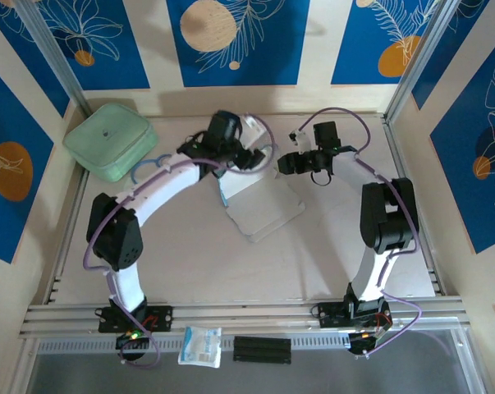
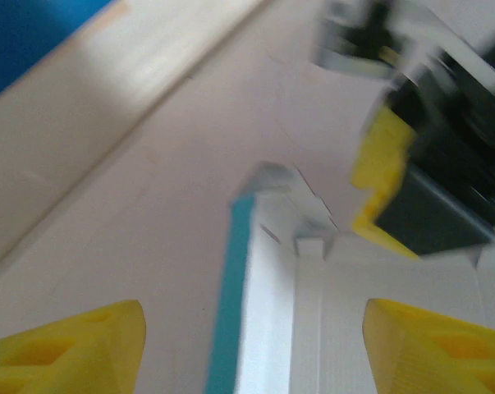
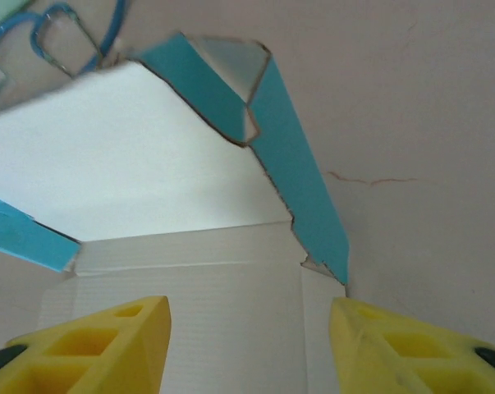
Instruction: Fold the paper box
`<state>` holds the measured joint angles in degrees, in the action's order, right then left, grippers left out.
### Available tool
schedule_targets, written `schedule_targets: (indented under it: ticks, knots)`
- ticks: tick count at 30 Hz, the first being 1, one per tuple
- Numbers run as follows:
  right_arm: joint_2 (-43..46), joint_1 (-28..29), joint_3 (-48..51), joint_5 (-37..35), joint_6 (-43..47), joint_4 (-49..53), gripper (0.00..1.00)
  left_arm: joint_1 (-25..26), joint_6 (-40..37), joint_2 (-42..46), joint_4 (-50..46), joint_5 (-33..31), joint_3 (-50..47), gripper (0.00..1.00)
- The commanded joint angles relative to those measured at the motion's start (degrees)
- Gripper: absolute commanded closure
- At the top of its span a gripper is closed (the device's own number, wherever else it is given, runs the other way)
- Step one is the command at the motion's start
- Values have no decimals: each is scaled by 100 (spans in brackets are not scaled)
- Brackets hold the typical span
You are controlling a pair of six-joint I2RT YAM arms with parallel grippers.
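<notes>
Paper box point(image 1: 262, 209) laid white side up on table point(image 1: 190, 263), blue flaps raised | left hand point(image 2: 254, 316) open high above the box | right hand point(image 3: 249, 302) released above white panel

Pale green case point(image 1: 109, 139), small packet point(image 1: 200, 345)

bright, even light; blurry left wrist
</notes>
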<state>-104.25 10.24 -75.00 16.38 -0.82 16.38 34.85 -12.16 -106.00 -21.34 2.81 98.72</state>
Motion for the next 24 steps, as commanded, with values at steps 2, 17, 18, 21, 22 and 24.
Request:
schedule_targets:
  ticks: [2, 17, 18, 21, 22, 24]
  knots:
    - [561, -106, 102, -113, -1007, 17, 45, -430, 1115, -835, -2250, 621, 1671, 29]
    - [-282, 305, -946, -874, -214, 730, 39, -632, 1303, -2922, -3853, 1761, 4509, 26]
    - [-395, 344, -1047, -975, -129, 763, 40, -629, 1310, -2950, -3838, 1813, 4514, 26]
    - [-666, 463, -1252, -1292, 70, 781, 46, -637, 1322, -3031, -3811, 1875, 4516, 26]
    - [-724, 500, -1293, -1403, 160, 762, 49, -654, 1326, -3070, -3807, 1828, 4515, 26]
    - [-806, 558, -1324, -1559, 293, 725, 54, -688, 1348, -3115, -3807, 1827, 4514, 26]
